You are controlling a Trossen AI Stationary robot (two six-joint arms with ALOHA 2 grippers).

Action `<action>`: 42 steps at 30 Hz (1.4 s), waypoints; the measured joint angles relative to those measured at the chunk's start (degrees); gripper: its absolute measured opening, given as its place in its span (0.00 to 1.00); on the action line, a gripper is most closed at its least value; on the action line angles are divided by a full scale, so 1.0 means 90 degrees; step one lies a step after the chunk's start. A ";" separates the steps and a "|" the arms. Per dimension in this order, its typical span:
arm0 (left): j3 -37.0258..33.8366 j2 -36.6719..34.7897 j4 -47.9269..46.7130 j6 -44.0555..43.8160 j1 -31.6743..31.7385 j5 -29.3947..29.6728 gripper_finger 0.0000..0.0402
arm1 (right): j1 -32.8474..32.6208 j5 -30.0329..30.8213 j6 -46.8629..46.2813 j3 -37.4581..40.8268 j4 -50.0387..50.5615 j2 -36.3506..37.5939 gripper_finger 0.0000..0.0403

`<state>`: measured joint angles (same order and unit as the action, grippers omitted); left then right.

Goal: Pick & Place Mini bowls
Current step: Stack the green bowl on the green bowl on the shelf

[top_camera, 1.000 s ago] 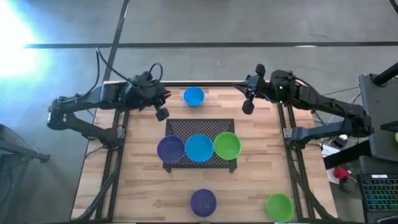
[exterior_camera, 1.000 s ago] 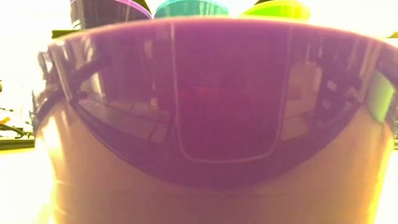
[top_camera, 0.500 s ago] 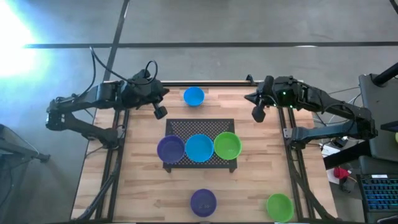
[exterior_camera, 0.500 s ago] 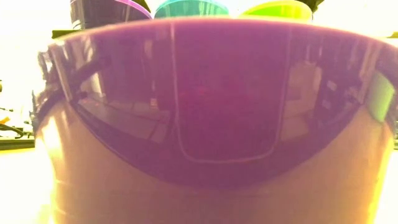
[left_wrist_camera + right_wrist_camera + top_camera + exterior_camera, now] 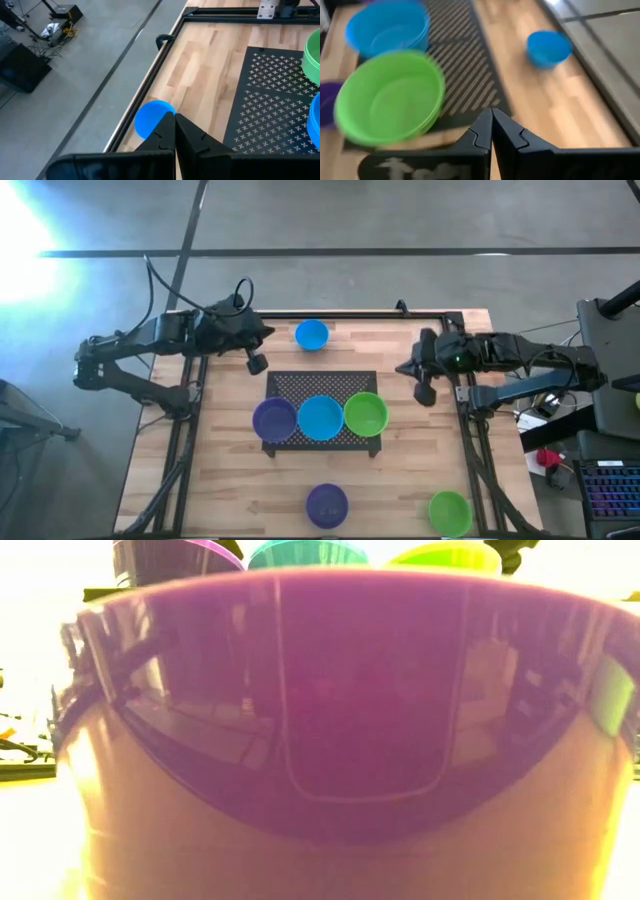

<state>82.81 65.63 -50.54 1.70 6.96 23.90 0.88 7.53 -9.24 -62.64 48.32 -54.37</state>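
I find no legible text, label, brand, number or sign in any view. The mini bowls (image 5: 320,417) and the black mesh mat (image 5: 322,385) carry no lettering that I can make out, and neither does the wooden table (image 5: 230,490). At the far right edge of the high view a keyboard (image 5: 610,495) shows, its key markings too small for me to read.

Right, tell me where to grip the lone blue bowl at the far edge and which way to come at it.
Grip the blue bowl by its thin rim, one finger inside and one outside, descending from above. It sits upright and open on bare wood, apart from the mat, and its round glossy wall would likely slip in a side grasp. The left gripper is nearest; the right gripper is farther.
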 joint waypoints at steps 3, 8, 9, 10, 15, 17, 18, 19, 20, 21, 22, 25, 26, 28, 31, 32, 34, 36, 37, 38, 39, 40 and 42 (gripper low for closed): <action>0.0000 0.0000 0.0000 -0.0001 0.0000 0.0000 0.00 | -0.0414 -0.0001 -0.0265 0.0056 0.0364 -0.0005 0.02; 0.0000 0.0000 0.0000 0.0000 0.0000 -0.0002 0.00 | -0.1114 0.0000 -0.0984 0.0096 0.0991 -0.0015 0.02; 0.0000 0.0000 0.0000 0.0002 0.0000 -0.0004 0.00 | -0.1261 0.0000 -0.1152 0.0096 0.1075 -0.0013 0.02; 0.0000 0.0000 0.0000 0.0002 0.0000 -0.0005 0.00 | -0.1412 -0.0003 -0.1304 0.0096 0.1161 -0.0012 0.02; 0.0000 0.0000 0.0000 0.0002 0.0000 -0.0005 0.00 | -0.2237 -0.0011 -0.2083 0.0096 0.1626 -0.0015 0.02; 0.0000 0.0000 0.0000 0.0006 0.0000 -0.0005 0.00 | -0.2576 -0.0030 -0.2317 0.0103 0.1744 -0.0015 0.02; 0.0000 0.0000 0.0000 0.0006 0.0000 -0.0007 0.00 | -0.2732 -0.0036 -0.2400 0.0106 0.1790 -0.0015 0.02; 0.0000 0.0000 0.0000 0.0009 0.0000 -0.0007 0.00 | -0.2895 -0.0058 -0.2469 0.0108 0.1818 -0.0015 0.02; 0.0000 0.0000 0.0000 0.0009 0.0000 -0.0007 0.00 | -0.3047 -0.0117 -0.2544 0.0115 0.1818 -0.0015 0.02; 0.0000 0.0000 0.0000 0.0009 0.0000 -0.0007 0.00 | -0.3193 -0.0209 -0.2618 0.0118 0.1816 -0.0015 0.02; 0.0000 0.0000 0.0000 0.0009 0.0000 -0.0008 0.00 | -0.3334 -0.0350 -0.2665 0.0118 0.1816 -0.0015 0.02; 0.0000 0.0000 -0.0001 0.0009 0.0000 -0.0009 0.00 | -0.3721 -0.0721 -0.2698 0.0140 0.1811 -0.0056 0.02; 0.0000 0.0000 0.0000 0.0009 0.0000 -0.0010 0.00 | -0.3837 -0.0802 -0.2700 0.0148 0.1809 -0.0083 0.02; 0.0000 0.0000 0.0000 0.0009 0.0000 -0.0010 0.00 | -0.4056 -0.0862 -0.2767 0.0157 0.1809 -0.0160 0.02; 0.0000 0.0000 0.0000 0.0006 0.0000 -0.0010 0.00 | -0.4325 -0.0873 -0.2961 0.0183 0.1808 -0.0345 0.02; 0.0000 0.0000 0.0000 0.0006 0.0000 -0.0010 0.00 | -0.4413 -0.0881 -0.3006 0.0192 0.1809 -0.0429 0.02; 0.0000 0.0000 0.0002 0.0004 0.0000 -0.0010 0.00 | -0.4603 -0.0889 -0.3023 0.0201 0.1809 -0.0598 0.02; 0.0000 0.0000 0.0002 -0.0008 0.0000 -0.0011 0.00 | -0.4814 -0.0896 -0.3057 0.0201 0.1806 -0.0764 0.02; 0.0000 0.0000 0.0004 -0.0011 0.0000 -0.0010 0.00 | -0.4922 -0.0899 -0.3119 0.0201 0.1805 -0.0858 0.02; 0.0000 0.0000 0.0011 -0.0011 0.0000 -0.0011 0.00 | -0.5022 -0.0914 -0.3203 0.0201 0.1804 -0.0953 0.02; 0.0000 0.0000 0.0021 -0.0011 0.0000 -0.0010 0.00 | -0.5120 -0.0916 -0.3313 0.0201 0.1801 -0.1044 0.02; 0.0000 0.0000 0.0036 -0.0011 0.0000 -0.0010 0.00 | -0.5206 -0.0916 -0.3400 0.0203 0.1801 -0.1125 0.02; 0.0000 0.0000 0.0082 -0.0013 0.0000 -0.0012 0.00 | -0.5321 -0.0912 -0.3574 0.0203 0.1800 -0.1283 0.02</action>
<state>82.81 65.63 -49.81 1.58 6.96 23.79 -47.01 -0.67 -41.41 -60.82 64.52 -65.91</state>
